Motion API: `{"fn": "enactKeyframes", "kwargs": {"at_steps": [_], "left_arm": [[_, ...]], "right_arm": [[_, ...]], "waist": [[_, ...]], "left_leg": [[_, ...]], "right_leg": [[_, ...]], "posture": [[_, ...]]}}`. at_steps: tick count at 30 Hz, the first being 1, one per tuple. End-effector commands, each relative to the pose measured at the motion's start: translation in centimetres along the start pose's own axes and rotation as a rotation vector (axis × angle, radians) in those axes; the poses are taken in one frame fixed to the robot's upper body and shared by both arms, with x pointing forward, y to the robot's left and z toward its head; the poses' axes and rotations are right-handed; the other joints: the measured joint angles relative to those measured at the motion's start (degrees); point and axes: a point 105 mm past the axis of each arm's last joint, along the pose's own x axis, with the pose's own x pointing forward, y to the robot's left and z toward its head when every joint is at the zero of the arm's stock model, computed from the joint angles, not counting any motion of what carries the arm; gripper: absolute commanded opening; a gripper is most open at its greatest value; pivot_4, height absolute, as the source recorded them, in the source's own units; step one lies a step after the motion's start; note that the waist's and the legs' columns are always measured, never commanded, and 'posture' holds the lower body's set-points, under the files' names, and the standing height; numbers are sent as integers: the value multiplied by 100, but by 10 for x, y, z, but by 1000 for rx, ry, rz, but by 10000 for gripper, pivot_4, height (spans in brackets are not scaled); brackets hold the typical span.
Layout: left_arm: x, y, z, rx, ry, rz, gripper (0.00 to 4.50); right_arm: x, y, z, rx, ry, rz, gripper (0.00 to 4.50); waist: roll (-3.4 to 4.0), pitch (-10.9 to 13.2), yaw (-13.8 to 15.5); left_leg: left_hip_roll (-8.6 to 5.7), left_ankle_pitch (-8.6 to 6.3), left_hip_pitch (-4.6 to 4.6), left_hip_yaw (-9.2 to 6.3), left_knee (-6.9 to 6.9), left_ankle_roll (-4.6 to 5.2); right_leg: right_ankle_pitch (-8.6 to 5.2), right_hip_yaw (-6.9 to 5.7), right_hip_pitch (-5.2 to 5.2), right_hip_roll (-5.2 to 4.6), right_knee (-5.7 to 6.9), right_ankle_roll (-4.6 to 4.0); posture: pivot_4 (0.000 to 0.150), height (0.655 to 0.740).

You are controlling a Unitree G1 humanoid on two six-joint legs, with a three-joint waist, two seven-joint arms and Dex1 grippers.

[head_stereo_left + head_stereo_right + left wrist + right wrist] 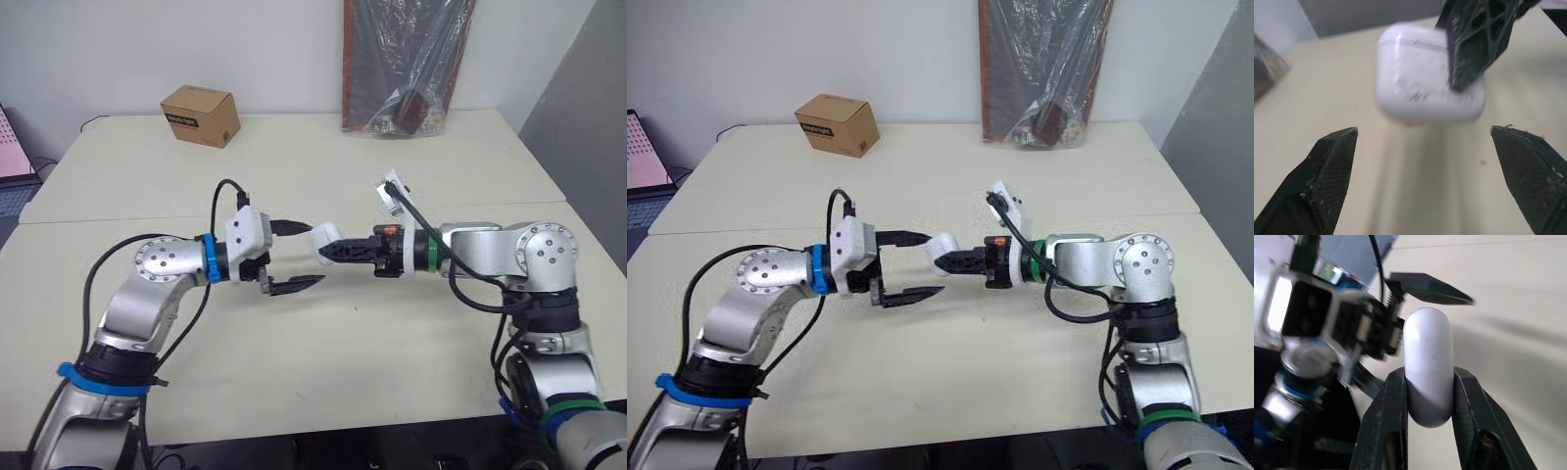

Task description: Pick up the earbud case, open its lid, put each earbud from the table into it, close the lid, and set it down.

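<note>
1. The right gripper (1428, 379) is pinching the white earbud case (326, 238) between its two black fingers, closed tight on the lower part so the rounded end is sticking out past the tips.
2. The case is hanging in the air above the beige worktop (392, 343), pretty much dead centre of the head view. Its lid is looking shut, with only a thin seam line showing.
3. The left gripper (314, 255) is reaching in from the left side of the frame, spread wide and holding nothing. The case is sitting just ahead of its fingertips, in line with the gap between them.
4. A small cardboard box (201, 116) is sitting on the worktop in the upper left of the frame.
5. A dark bag wrapped in clear plastic (407, 64) is leaning against the wall at the top, right of centre.
</note>
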Motion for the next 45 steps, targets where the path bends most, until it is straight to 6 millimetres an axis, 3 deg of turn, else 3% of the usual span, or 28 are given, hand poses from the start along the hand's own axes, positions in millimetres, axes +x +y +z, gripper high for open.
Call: {"fn": "enactKeyframes", "kwargs": {"at_steps": [1,6,12,21,31,45], "left_arm": [[-11,2,10,-139,29,-61,44842],[-10,-4,7,-251,153,-162,44842],[-1,-16,11,-262,196,-272,44842],[5,-12,13,-206,216,-303,44842],[7,-21,12,-157,251,-381,13376],[12,-30,10,-141,235,-415,13376]], "right_arm": [[-1,9,0,-204,44,-22,7795],[4,8,-5,-466,136,-49,7795],[15,12,-8,-706,215,-4,7795],[23,18,-16,-832,290,95,7795],[24,17,-15,-862,306,119,7795],[28,17,-11,-849,298,119,7795]], "waist": [[0,0,-6],[4,3,-20],[4,3,-24],[4,3,-17],[4,3,-18],[4,3,-19]], "left_leg": [[0,0,-1,-3,0,0],[-1,0,-4,-4,-1,0],[1,0,-15,-5,0,-1],[-1,0,-19,-6,4,-1],[-1,1,-19,-9,5,-1],[-1,1,-19,-10,8,-1]], "right_leg": [[-1,-2,-1,0,-1,1],[-3,-6,-5,1,-4,5],[-2,-8,-16,1,-3,1],[0,-8,-19,-1,-2,-1],[0,-10,-19,-2,1,-2],[0,-11,-19,-2,5,-2]], "posture": [[1500,7400],[1500,7400],[1500,7400],[1500,7400],[1500,7400],[1500,7400]]}}
